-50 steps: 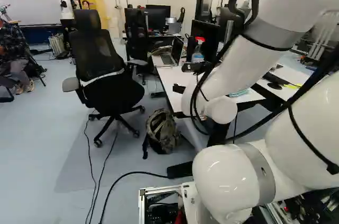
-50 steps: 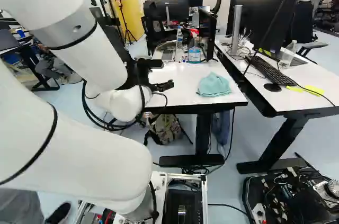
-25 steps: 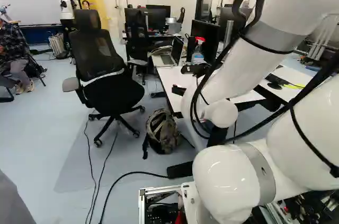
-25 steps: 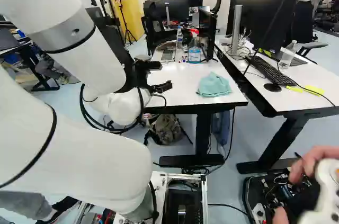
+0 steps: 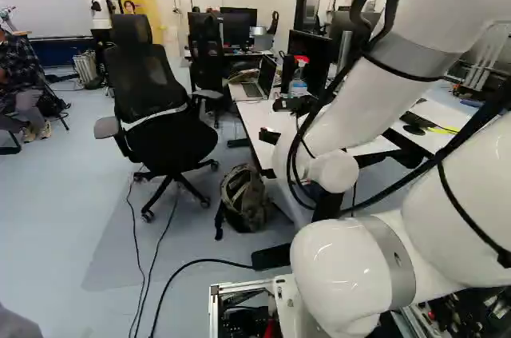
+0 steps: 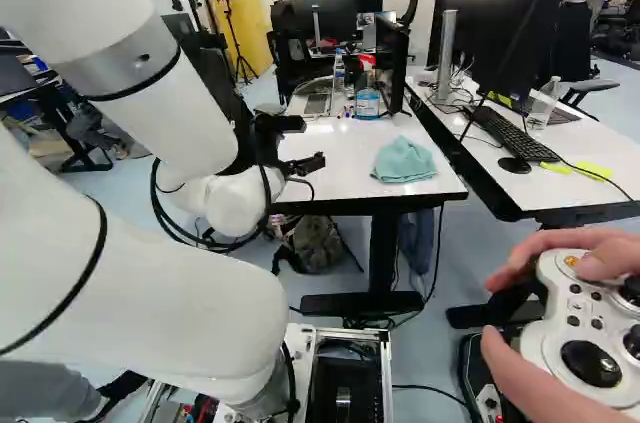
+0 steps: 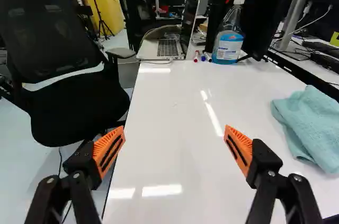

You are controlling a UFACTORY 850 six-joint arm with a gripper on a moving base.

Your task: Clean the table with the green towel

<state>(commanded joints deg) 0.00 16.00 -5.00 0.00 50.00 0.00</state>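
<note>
Our black two-fingered gripper (image 7: 172, 147) hangs over the near part of a white rectangular table (image 7: 180, 128), its orange-padded fingers (image 7: 108, 147) spread wide apart with nothing between them. The crumpled pale green cloth towel (image 7: 312, 126) lies on the tabletop ahead of the fingers and off beyond the right-hand one, near the table's edge, apart from both pads. In the right base view the same towel (image 6: 403, 159) sits in a loose heap on the table, well clear of the gripper.

Further ahead of the fingers, at the table's far end, stand a clear spray bottle with blue liquid and a red trigger (image 7: 229, 33), an open grey laptop (image 7: 169, 46) and a black monitor (image 7: 262, 7). A black mesh office chair (image 7: 58, 60) stands beside the table, beyond the left finger.

We judge the wiping unsettled: the bare tabletop shines with no visible spill, and a released towel fits either before wiping or after it.
</note>
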